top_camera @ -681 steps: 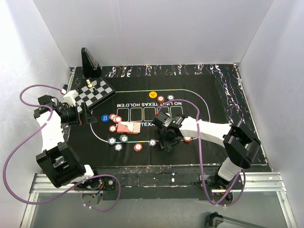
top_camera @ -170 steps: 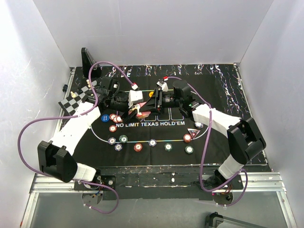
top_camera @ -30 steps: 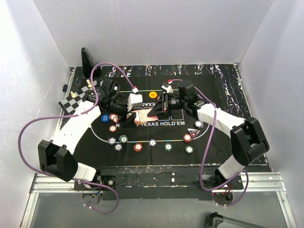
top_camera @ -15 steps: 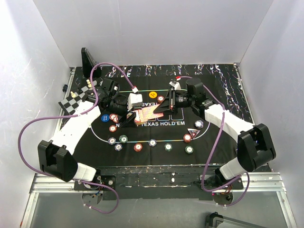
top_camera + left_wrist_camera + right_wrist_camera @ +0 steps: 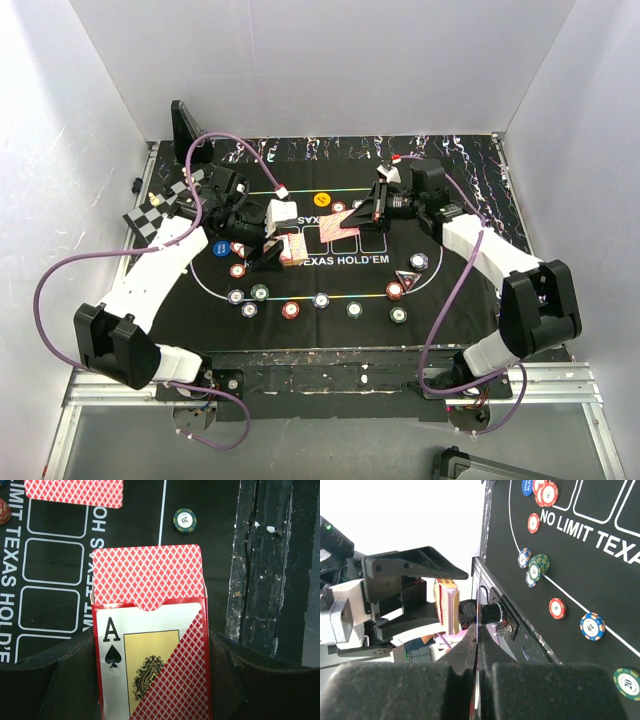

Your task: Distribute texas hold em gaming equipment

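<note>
The left pincer point(image 5: 283, 250) is clamped tight on the deck point(image 5: 150, 630), a red-backed box with cards poking out of its open end, held in the air above the mat point(image 5: 460, 300). The right pincer point(image 5: 360, 215) is fully closed on one card point(image 5: 343, 221). That card sticks out from its tip toward the left pincer and is clear of the deck. The two pincers face each other, close together but not touching.

The chip work looks mostly done. A row of chips point(image 5: 321, 299) is spaced along the arc on the base side of both pincers, and a small cluster point(image 5: 240, 247) lies under the left pincer's wrist. The orange button point(image 5: 321, 199) lies just beyond the pincers. The triangular marker point(image 5: 406, 278) sits near the right pincer, toward its base.

The cards seem barely started, since no card can be seen lying flat on the surface. What is probably left is to set this card down in a place and then draw and deal the others. The cluster may also need spreading.
</note>
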